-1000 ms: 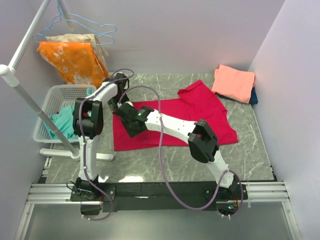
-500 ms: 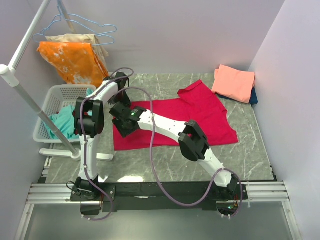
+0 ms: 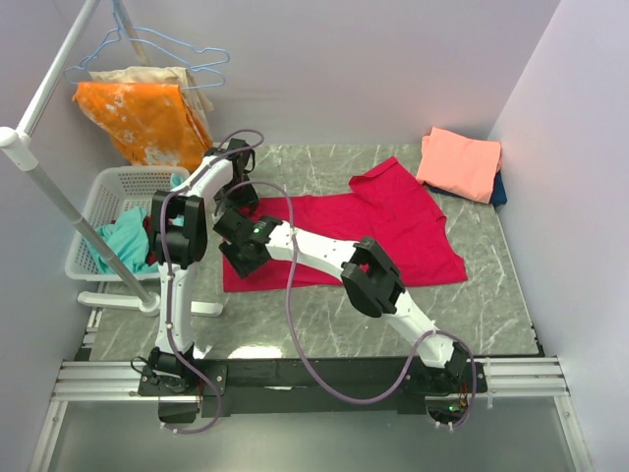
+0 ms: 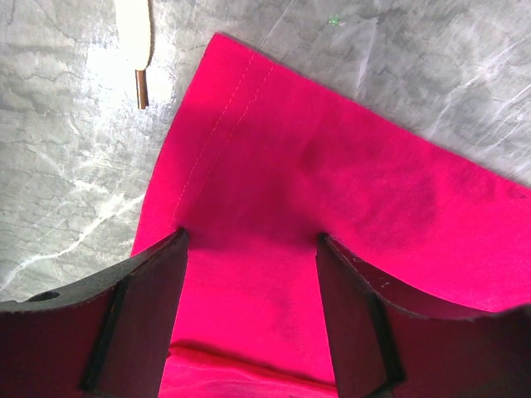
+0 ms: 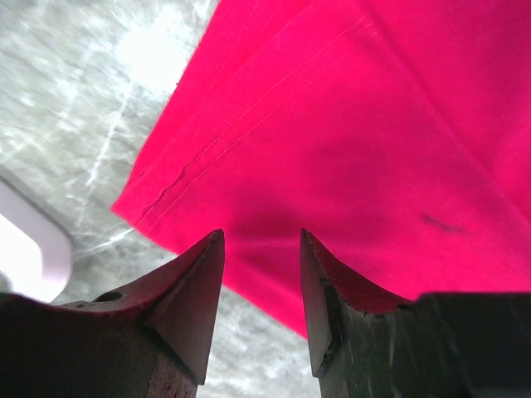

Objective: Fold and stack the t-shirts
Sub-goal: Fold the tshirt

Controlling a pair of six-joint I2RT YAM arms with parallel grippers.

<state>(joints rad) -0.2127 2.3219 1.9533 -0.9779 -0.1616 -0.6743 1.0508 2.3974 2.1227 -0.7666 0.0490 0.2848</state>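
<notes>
At the far left an orange white-blotched cloth [image 3: 147, 123] hangs under pale blue wire hangers [image 3: 187, 49], a beige cloth [image 3: 187, 77] behind it; a white pole [image 3: 59, 202] slants across the left; a white basket [image 3: 98, 197] holds a teal cloth [image 3: 123, 241]; the table [image 3: 472, 305] is grey marble.

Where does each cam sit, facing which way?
Top external: above, behind the bases, looking down at the table; left arm and right arm show.
Left wrist: on left arm, facing down at a red t-shirt corner; open left end effector below.
Right wrist: on right arm, facing down at the t-shirt's edge; open right end effector below.
Shared: both wrists see that t-shirt.
</notes>
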